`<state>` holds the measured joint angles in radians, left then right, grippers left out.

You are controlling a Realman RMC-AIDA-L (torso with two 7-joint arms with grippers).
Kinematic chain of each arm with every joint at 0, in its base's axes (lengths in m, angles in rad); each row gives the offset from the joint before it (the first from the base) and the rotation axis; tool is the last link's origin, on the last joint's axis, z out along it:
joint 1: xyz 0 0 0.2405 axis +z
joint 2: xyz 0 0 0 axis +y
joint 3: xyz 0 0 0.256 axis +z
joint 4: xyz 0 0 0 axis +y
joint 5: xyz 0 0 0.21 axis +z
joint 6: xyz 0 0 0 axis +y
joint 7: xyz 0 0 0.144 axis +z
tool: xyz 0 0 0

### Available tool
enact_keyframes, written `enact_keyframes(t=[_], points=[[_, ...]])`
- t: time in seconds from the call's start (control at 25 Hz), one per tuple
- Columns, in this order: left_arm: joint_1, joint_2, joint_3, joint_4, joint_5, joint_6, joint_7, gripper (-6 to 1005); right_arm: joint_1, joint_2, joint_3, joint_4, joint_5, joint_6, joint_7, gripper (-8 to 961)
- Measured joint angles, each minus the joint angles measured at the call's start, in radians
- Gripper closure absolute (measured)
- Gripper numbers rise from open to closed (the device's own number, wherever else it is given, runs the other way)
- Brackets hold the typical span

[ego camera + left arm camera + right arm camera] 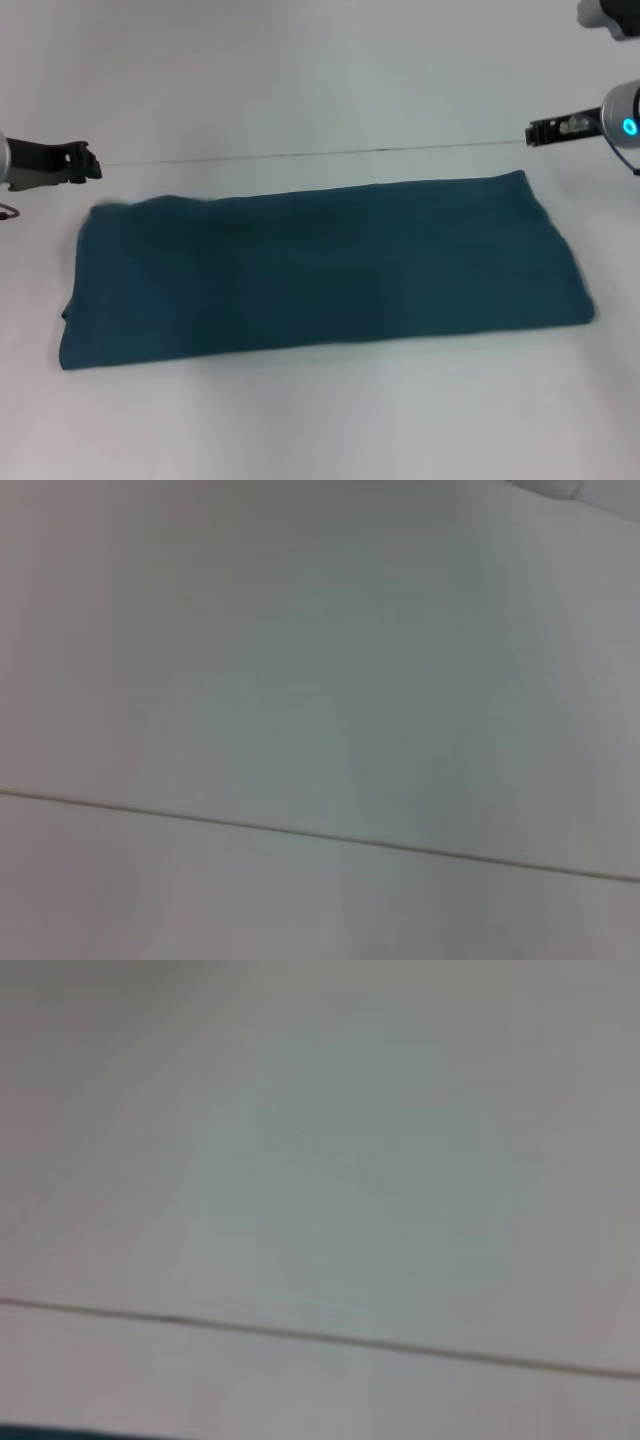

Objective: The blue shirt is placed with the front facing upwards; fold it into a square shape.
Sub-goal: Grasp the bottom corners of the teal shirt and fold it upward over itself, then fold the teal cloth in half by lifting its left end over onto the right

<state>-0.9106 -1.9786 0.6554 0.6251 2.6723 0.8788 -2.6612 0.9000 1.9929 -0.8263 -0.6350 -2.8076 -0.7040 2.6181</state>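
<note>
White surface (320, 90) carries the blue shirt (325, 270), folded into a long band, not yet square; left gripper (88, 162) and right gripper (535, 131) flank it, jaw states unclear.

Head view: even, diffuse light, no glare; thin soft shadow under blue shirt (320, 270) edge toward 6 o'clock; mild softness overall; both wrist views badly defocused, flat grey-white table (320, 680), corners dimmer, seam line (320, 837) smeared.

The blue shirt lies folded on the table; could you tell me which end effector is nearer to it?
Left. The left end effector hovers just beyond the blue shirt's left far corner; the right end effector sits farther past its right far corner.
</note>
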Motion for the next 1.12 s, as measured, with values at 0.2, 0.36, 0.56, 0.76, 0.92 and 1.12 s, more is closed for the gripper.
enact_keyframes(t=[0.2, 0.36, 0.56, 0.76, 0.92, 1.12], points=[[0.002, 0.003, -0.001, 0.004, 0.002, 0.0, -0.008, 756, 0.033, -0.01, 0.002, 0.001, -0.017, 0.004, 0.006, 788], [0.007, 0.006, -0.005, 0.017, 0.021, 0.0, -0.032, 653, 0.044, -0.028, 0.009, 0.002, -0.01, -0.024, 0.012, 577], [0.027, 0.008, -0.009, 0.049, 0.005, 0.015, -0.048, 547, 0.044, -0.05, 0.01, -0.001, 0.022, -0.07, 0.028, 290], [0.029, 0.013, -0.027, 0.05, -0.019, 0.052, -0.049, 439, 0.032, -0.06, 0.01, -0.008, 0.057, -0.101, 0.029, 93], [0.051, 0.025, -0.086, 0.073, -0.135, 0.154, -0.02, 417, 0.002, -0.057, 0.014, -0.046, 0.129, -0.151, 0.002, 26], [0.159, 0.026, -0.153, 0.116, -0.543, 0.369, 0.171, 367, -0.141, -0.028, 0.022, -0.198, 0.44, -0.276, -0.157, 29]])
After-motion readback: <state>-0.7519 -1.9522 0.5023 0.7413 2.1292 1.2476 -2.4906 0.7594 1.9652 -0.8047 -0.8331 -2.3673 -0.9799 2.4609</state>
